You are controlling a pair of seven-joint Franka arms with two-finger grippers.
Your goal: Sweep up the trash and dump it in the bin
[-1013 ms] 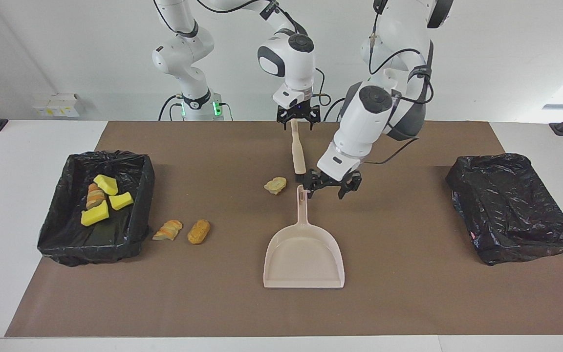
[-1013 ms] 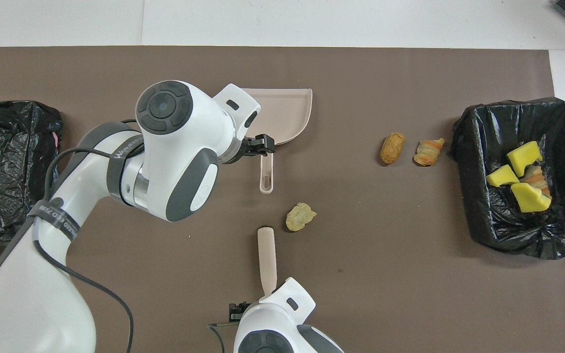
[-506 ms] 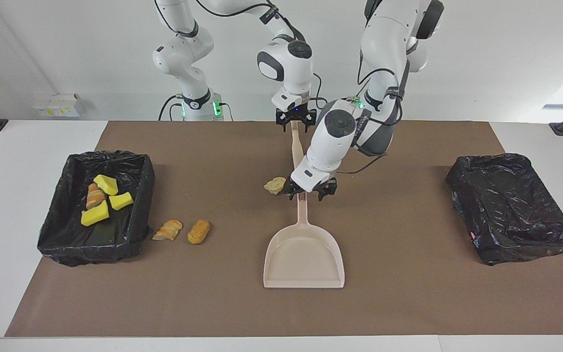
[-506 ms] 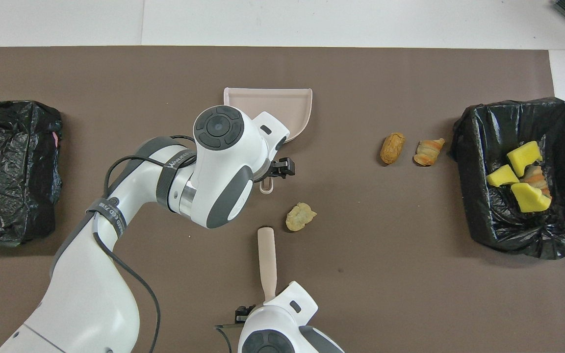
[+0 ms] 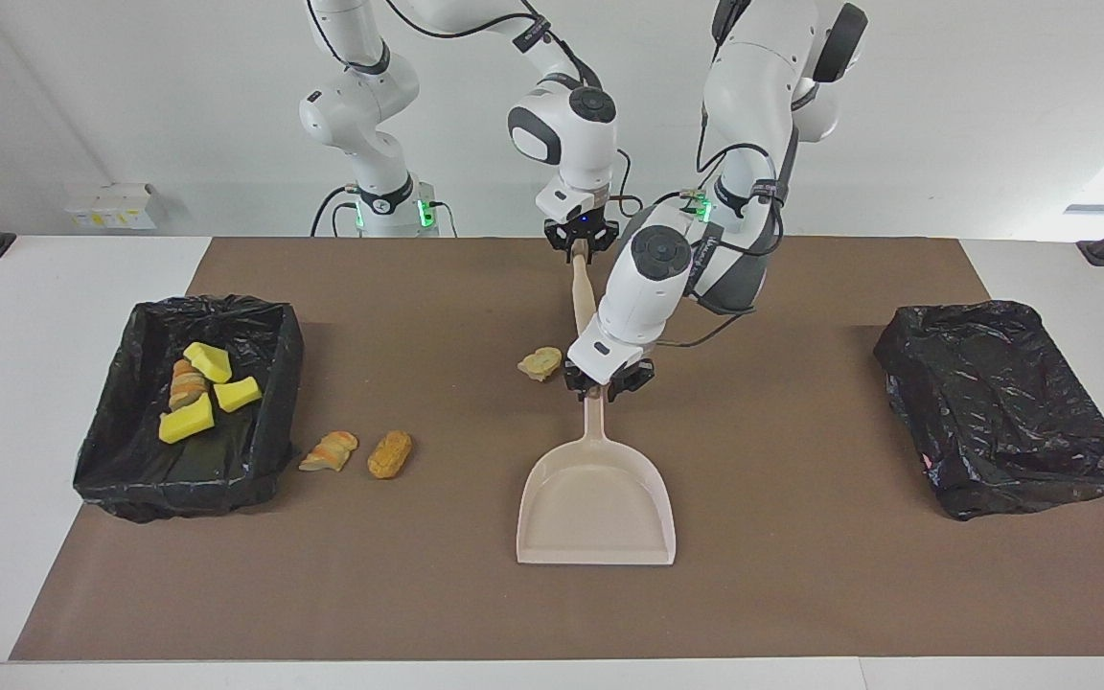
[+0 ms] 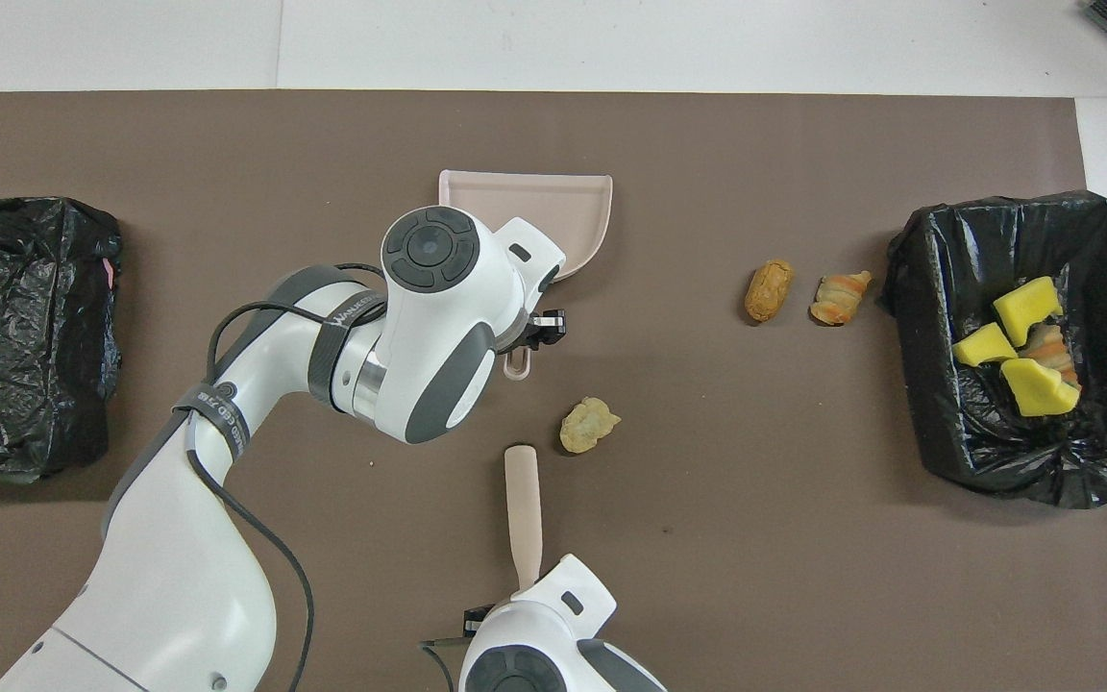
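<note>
The beige dustpan (image 5: 597, 498) lies flat mid-table with its handle pointing toward the robots. My left gripper (image 5: 601, 387) is down at the end of that handle, closing on it. The beige-handled brush (image 5: 584, 292) lies nearer the robots, in line with the dustpan. My right gripper (image 5: 579, 247) is closing on the brush's near end. One tan piece of trash (image 5: 540, 363) lies beside the dustpan handle's tip. An orange-striped piece (image 5: 329, 450) and an orange-brown piece (image 5: 390, 453) lie beside the bin (image 5: 130, 412) at the right arm's end. Yellow sponge pieces (image 5: 186, 422) and a striped chunk are in the bin.
A second black-bagged bin (image 5: 1002, 407) sits at the left arm's end of the table. A brown mat (image 5: 801, 575) covers the work area. The left arm's forearm (image 6: 419, 327) covers part of the dustpan in the overhead view.
The left gripper swung over the dustpan handle's end, dropped onto it and is closing. The right gripper is closing on the brush's near end. The trash has not moved.
</note>
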